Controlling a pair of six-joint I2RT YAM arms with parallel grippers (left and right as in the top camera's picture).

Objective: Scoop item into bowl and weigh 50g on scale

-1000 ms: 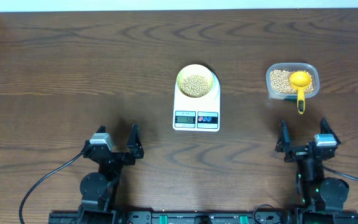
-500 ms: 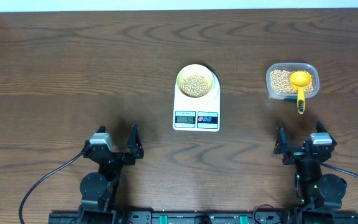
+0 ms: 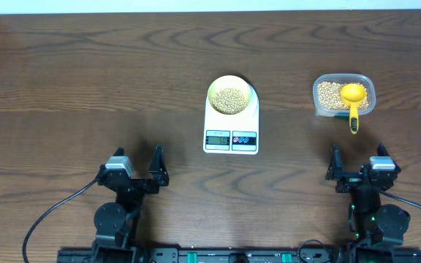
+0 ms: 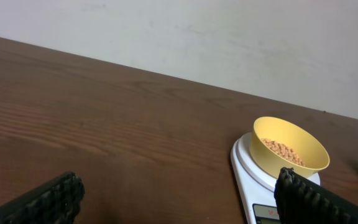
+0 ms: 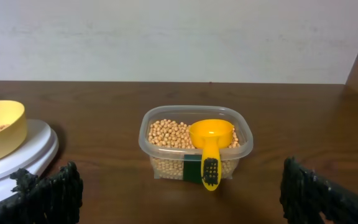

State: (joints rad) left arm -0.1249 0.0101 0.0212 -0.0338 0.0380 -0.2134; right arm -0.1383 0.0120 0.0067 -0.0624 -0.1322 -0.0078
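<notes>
Near edge: left gripper point(image 3: 137, 156) and right gripper point(image 3: 357, 156), jaws wide on both, holding and touching nothing. Centre: scale point(image 3: 218, 123), bowl point(image 3: 212, 90) on its far end with soybeans point(image 3: 230, 100) inside. Far right: clear tub point(image 3: 317, 90) of beans, yellow scoop point(image 3: 352, 97) resting in it.

Wooden table point(image 3: 86, 80), white scale point(image 3: 231, 131) at centre, yellow-green bowl point(image 3: 212, 93) of beans point(image 3: 230, 99) on its platform, clear tub point(image 3: 317, 95) of beans to the right — yellow scoop point(image 3: 352, 98) lying in it, handle over the near rim, left gripper point(image 3: 137, 159) and right gripper point(image 3: 357, 157) at the front — jaws spread, empty.
</notes>
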